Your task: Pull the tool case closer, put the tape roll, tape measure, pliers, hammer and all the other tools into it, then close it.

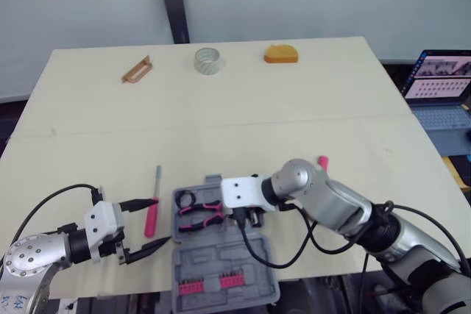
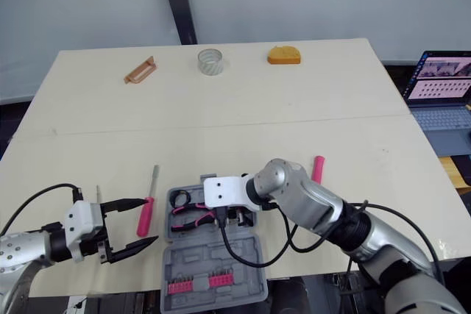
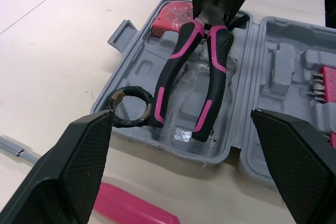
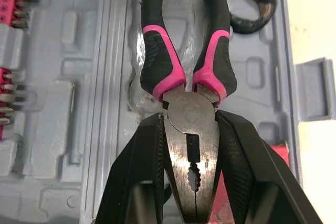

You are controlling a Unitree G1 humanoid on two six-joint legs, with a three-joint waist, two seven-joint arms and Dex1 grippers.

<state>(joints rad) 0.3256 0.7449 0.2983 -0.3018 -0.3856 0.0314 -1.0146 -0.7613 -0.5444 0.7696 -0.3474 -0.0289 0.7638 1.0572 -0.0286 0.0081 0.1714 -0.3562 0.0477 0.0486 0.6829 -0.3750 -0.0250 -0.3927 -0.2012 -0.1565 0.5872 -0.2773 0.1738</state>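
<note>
The grey tool case [image 1: 215,258] lies open at the table's near edge. Pliers [image 1: 200,215] with pink and black handles rest in its far half, and my right gripper [image 4: 190,124] is shut on their steel head [image 4: 189,114]. A black ring [image 3: 130,114] of tape sits in the case's corner beside the handles. Left of the case my left gripper [image 1: 162,220] stands open over a pink-handled screwdriver [image 1: 151,222]. A clear tape roll [image 1: 209,61] and an orange sponge-like block [image 1: 282,53] lie at the far edge.
A brown handle-shaped tool [image 1: 137,70] lies at the far left. A pink handle [image 1: 322,160] pokes out behind my right arm. Pink bits [image 1: 210,283] fill the case's near half. A laptop [image 1: 441,86] stands off the table's right side.
</note>
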